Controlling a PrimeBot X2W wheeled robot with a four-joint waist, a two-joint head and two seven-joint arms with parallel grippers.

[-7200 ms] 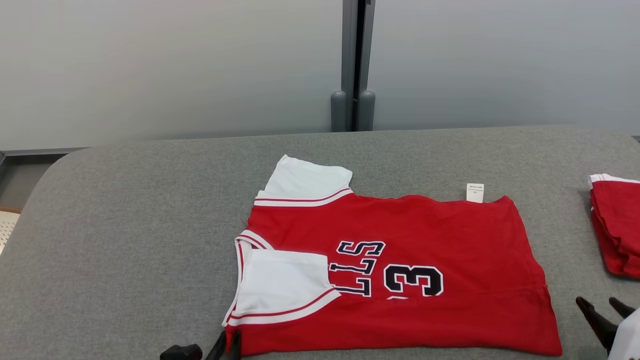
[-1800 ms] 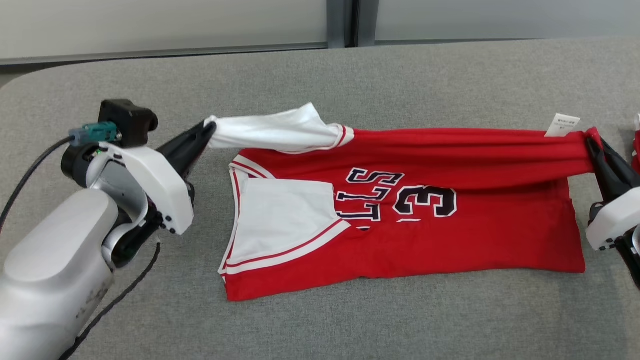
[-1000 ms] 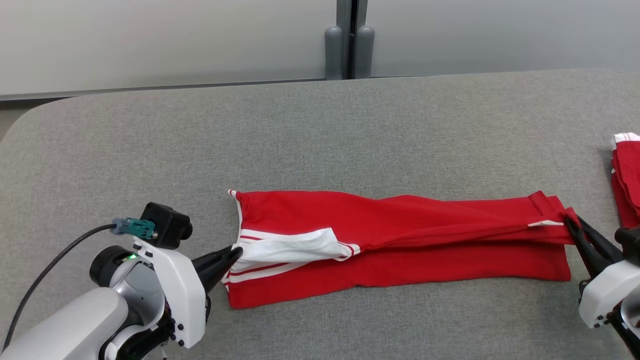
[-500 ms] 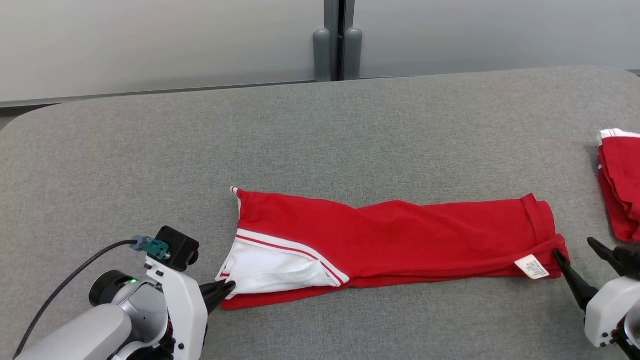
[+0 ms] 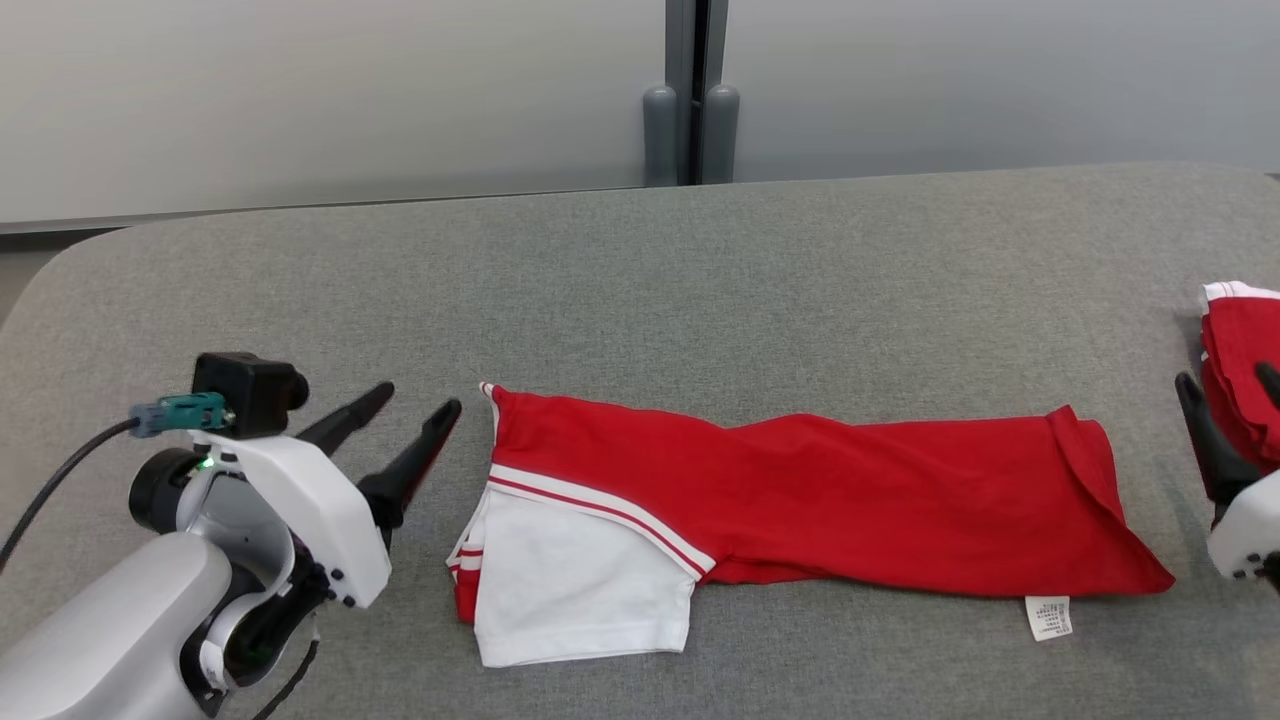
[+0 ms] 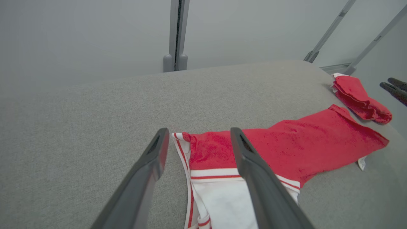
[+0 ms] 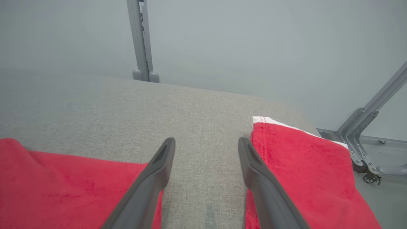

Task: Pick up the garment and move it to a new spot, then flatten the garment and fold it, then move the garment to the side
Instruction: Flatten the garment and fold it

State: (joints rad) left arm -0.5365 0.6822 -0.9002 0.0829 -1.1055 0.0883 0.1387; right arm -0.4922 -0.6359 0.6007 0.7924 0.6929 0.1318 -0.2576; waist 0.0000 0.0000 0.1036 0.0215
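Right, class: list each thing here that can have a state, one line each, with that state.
jersey: folded into a long strip, flat on the table, not gripped.
left tool: open, empty, just off the jersey's left end.
right tool: open, empty, by the jersey's right end.
pile: second red garment, folded, at the table's right edge.
tag: sticking out from the jersey's near edge.

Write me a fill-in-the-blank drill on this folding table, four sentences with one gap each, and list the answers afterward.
1. The folded garment lying on the grey table is mainly ____.
2. The left gripper stands beside the garment's collar end with its jaws ____.
3. The sleeve at the garment's left end is ____.
4. The right gripper, jaws apart, holds ____.

Missing words: red; open; white; nothing.
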